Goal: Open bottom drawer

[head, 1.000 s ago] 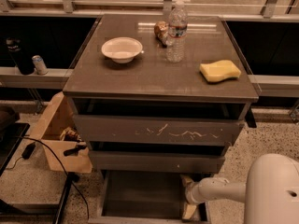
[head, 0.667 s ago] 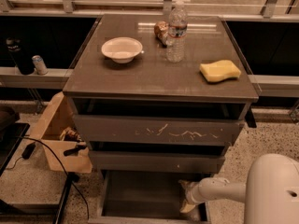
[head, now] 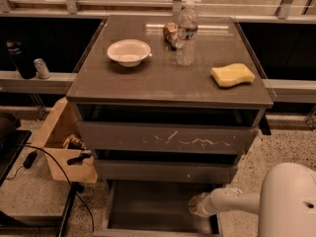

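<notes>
The bottom drawer is pulled out at the foot of the grey cabinet, showing its grey inside; its flat front is at the frame's lower edge. Above it sit the middle front with a small white speck and the taller front with white scratches. My white arm comes in from the lower right. Its gripper is at the right side of the open drawer, low over its inside near the right wall.
On the cabinet top are a white bowl, a water bottle, a brown item and a yellow sponge. A cardboard box and a black cable are on the floor at left. A black bottle and a can stand on the left ledge.
The gripper has moved slightly within the open drawer's right side. The drawer and the things on top have not moved.
</notes>
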`<state>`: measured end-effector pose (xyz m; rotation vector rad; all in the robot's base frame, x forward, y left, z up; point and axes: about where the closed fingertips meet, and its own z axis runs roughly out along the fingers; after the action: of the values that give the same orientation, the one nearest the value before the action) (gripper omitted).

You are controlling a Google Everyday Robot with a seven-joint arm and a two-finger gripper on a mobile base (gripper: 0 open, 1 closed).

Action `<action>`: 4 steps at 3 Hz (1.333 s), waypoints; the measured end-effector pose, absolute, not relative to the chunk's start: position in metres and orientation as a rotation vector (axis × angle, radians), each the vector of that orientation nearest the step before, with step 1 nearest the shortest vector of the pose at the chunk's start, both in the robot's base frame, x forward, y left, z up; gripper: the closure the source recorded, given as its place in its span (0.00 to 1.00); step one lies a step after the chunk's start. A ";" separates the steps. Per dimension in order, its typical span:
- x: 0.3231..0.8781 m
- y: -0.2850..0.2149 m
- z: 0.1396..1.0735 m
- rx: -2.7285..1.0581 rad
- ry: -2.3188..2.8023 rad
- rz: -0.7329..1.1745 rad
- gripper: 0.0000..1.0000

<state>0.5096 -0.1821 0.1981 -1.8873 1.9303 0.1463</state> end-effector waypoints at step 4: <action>0.477 -0.188 0.191 -1.893 1.947 0.181 1.00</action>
<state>0.4766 -0.1883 0.1909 -1.8927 1.9468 0.1811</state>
